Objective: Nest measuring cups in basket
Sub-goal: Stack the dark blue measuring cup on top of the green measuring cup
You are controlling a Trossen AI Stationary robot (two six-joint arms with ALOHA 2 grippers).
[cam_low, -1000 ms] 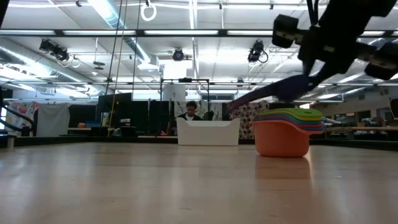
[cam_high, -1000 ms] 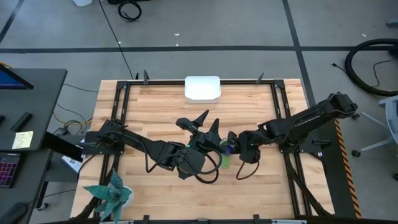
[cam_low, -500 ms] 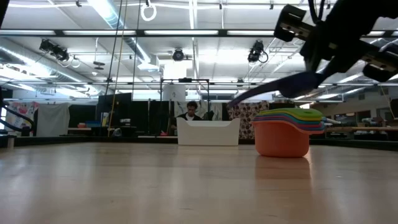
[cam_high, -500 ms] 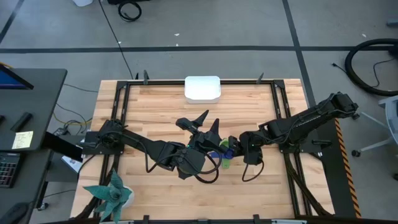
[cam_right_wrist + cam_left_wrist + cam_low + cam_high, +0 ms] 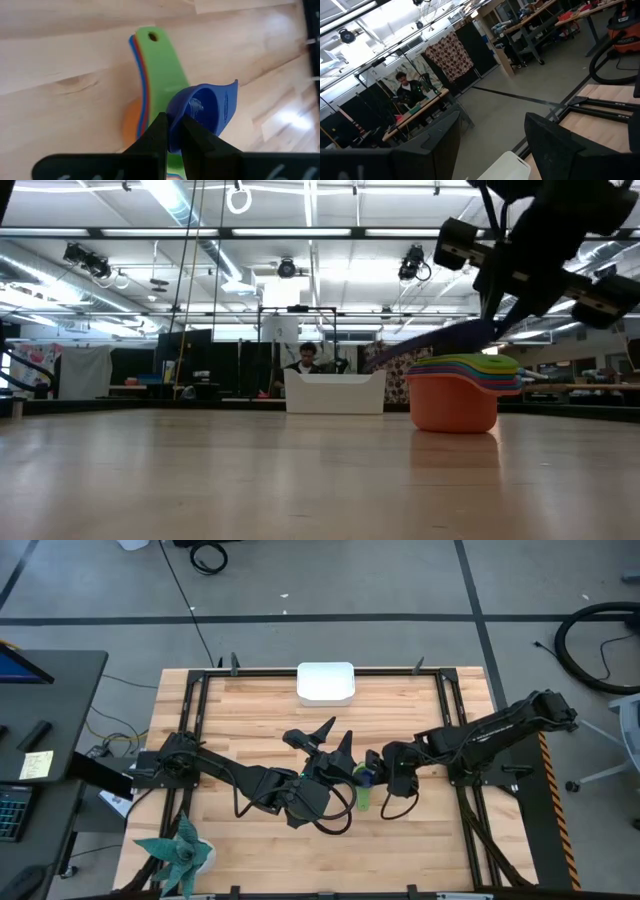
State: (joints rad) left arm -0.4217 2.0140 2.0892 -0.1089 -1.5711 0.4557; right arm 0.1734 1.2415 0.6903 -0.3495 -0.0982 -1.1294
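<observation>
above nested plastic stack [image 5: 465,390]: right gripper [image 5: 171,131], clamping small dark-blue scoop [image 5: 202,112], has shifted inward; insertion pending. left gripper [image 5: 330,736] wide.

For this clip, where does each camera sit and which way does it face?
High: overhead, straight down; both arms, white basket at the far edge.
Low: table height, level; nested cup stack, basket behind, arm overhead.
Left wrist: on the left arm, facing the room; open left claw, a seated person.
Right wrist: looking down; right claw gripping the dark blue cup above the stack.
Shared: high and low show the basket.
</observation>
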